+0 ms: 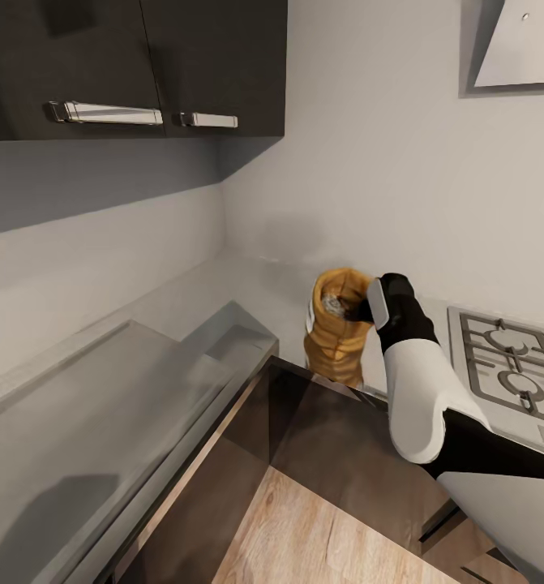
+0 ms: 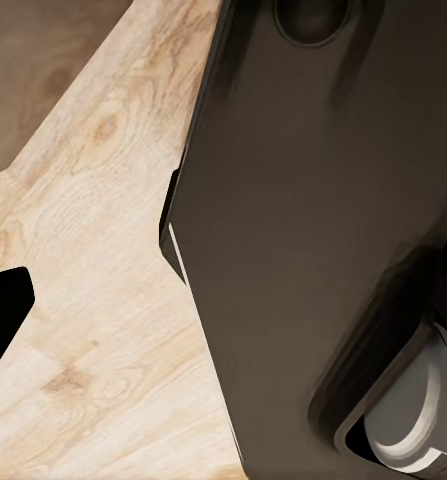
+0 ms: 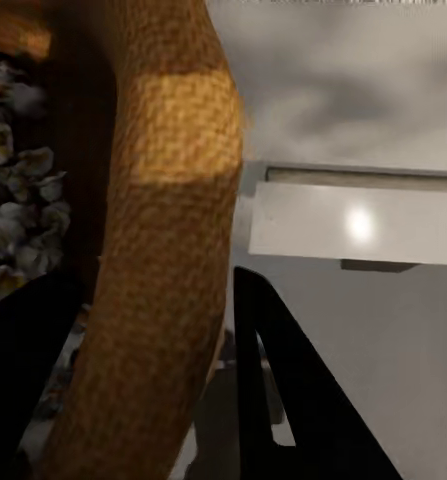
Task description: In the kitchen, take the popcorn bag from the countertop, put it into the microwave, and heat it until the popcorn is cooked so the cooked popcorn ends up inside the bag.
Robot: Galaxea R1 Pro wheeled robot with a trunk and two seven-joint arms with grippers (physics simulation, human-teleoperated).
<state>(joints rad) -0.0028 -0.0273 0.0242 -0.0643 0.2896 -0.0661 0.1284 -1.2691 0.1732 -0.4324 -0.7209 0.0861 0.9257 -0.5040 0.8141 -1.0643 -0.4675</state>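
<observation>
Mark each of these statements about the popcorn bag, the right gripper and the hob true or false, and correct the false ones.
1. The popcorn bag stands upright on the countertop. True.
2. The right gripper is at the bag's rim. True; one finger is outside, the other inside.
3. The bag is empty. False: popcorn lies inside.
4. The gas hob sits to the bag's left. False: it is to the right.
5. The bag is inside a microwave. False: it stands in the open.
</observation>
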